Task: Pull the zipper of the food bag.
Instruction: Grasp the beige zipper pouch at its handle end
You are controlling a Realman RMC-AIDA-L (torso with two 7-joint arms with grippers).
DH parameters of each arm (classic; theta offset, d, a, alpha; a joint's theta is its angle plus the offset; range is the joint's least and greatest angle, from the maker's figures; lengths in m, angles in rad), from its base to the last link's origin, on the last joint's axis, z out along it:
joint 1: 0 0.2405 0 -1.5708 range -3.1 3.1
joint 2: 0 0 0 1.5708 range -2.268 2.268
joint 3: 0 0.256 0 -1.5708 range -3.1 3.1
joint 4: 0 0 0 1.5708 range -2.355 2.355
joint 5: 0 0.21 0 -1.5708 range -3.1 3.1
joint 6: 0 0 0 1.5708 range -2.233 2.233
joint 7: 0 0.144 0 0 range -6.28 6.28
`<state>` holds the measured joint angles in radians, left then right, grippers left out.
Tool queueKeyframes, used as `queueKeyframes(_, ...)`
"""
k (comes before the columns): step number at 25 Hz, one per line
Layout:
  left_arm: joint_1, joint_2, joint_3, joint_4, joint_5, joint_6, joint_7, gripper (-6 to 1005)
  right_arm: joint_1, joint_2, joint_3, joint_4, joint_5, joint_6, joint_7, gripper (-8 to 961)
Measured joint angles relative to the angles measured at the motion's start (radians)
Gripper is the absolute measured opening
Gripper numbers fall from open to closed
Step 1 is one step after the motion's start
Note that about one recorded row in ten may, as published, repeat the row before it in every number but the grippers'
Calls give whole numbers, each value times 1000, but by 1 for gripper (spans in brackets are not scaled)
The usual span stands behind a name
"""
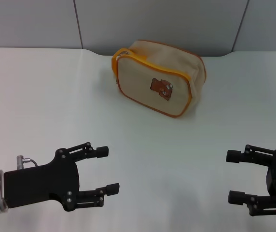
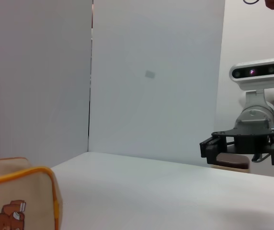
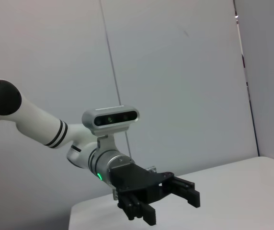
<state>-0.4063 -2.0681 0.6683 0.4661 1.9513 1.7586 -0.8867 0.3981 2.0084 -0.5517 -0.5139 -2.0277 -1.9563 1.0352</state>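
Observation:
The beige food bag (image 1: 150, 72) with orange piping and a brown bear patch (image 1: 161, 88) stands on the white table (image 1: 51, 101) at the far middle. Its orange zipper (image 1: 147, 60) runs along the top front edge, and a small silvery pull tab (image 1: 123, 52) seems to sit at its left end. My left gripper (image 1: 108, 169) is open and empty at the near left, well short of the bag. My right gripper (image 1: 233, 176) is open and empty at the near right. The bag's corner shows in the left wrist view (image 2: 17, 201). I cannot make out the strap handle.
Grey wall panels (image 1: 152, 19) stand behind the table's far edge. The right gripper shows far off in the left wrist view (image 2: 207, 148), and the left gripper in the right wrist view (image 3: 171, 207).

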Motion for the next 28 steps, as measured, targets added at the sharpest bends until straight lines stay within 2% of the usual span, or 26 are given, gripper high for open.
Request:
queueKeyframes(22, 2, -2, -15, -5, 0, -22, 28, 792, -13, 4, 4, 0, 10, 24, -4, 834)
queueKeyframes(25, -7, -5, -45, -25, -34, -74, 62, 787, -14, 4, 5, 0, 11, 24, -5, 834)
queueKeyframes(28, -37, -7, -63, -78, -125, -197, 103, 782, -15, 4, 6, 0, 11, 24, -6, 834)
